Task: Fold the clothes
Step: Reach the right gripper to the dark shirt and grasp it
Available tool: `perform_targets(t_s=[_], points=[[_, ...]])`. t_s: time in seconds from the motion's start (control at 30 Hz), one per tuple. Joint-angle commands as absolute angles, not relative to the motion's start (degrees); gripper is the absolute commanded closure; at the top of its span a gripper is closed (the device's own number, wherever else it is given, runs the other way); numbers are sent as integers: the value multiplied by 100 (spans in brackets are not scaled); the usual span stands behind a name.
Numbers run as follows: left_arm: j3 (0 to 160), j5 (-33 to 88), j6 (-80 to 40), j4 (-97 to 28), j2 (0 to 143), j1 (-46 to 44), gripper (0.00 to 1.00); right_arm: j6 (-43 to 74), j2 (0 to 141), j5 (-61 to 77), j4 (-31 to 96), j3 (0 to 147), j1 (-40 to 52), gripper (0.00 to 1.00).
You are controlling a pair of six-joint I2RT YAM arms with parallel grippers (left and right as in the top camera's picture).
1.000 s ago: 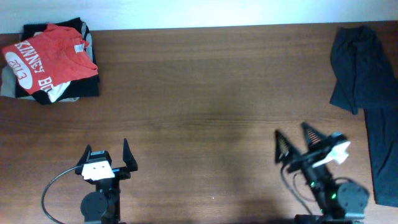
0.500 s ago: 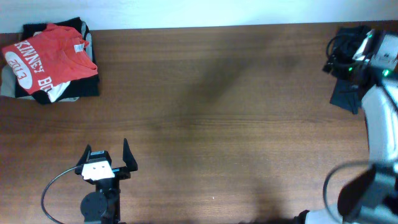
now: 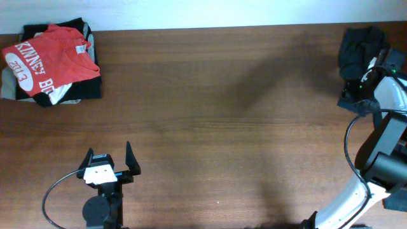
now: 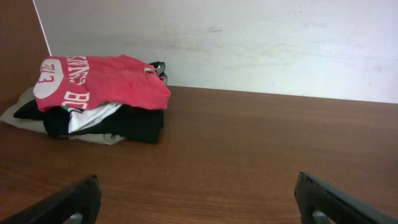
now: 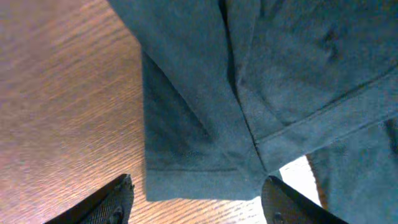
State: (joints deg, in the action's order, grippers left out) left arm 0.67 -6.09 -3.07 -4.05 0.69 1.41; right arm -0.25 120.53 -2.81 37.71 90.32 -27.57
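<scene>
1. Black T-shirt (image 3: 358, 49): far right corner of the counter (image 3: 210, 127), bunched up, dark folds only in the overhead view. No lettering is readable in either view.
2. Your right arm (image 3: 388, 95) reaches up the right edge and ends over the shirt's near-left part.
3. Right claw (image 5: 198, 182): spread wide, w/ both fingers at the bottom of the wrist view, one each side. Nothing is pinched between them.
4. The shirt (image 5: 205, 93) fills most of the right wrist view. A stitched hem runs across just above the fingers, and a seam runs down the middle. Bare wood shows to the left. Can't tell whether the tips touch the cloth.
5. Small pale patch beside the right finger, under the hem. Can't tell what it is.
6. Left claw (image 3: 109, 151): near left of the counter, pointing to the far side. It's wide open and empty, w/ bare wood between the fingers (image 4: 74, 200).
7. Red T-shirt (image 3: 51, 60) w/ white lettering: far left corner, on top of a stack of black, white and grey garments. It's well apart from both claws.
8. In the left wrist view the red shirt (image 4: 102, 81) sits against a white wall (image 4: 261, 43).
</scene>
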Motion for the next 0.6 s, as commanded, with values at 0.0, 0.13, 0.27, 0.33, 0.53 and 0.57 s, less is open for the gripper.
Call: perform_targets(t_s=[0.0,0.13,0.27,0.33,0.53,0.57], points=[[51,-672,-298,-414,40,128,1,-69,12283,-327,3747,9129,-2766,31],[51,-672,-301,-414,40,128,1,-67,12416,-274,3730,9129,-2766,32],[51,-672,-301,-414,40,128,1,-67,12516,-40,3684,9129,-2766,33],[51,-672,-301,-414,40,128,1,-67,12578,-21,3632,9129,-2766,35],[51,-672,-301,-414,40,128,1,-67,12866,-5,3638,9129,-2766,66],[51,-672,-301,-414,40,128,1,-64,12866,-1,3640,9131,-2766,79]])
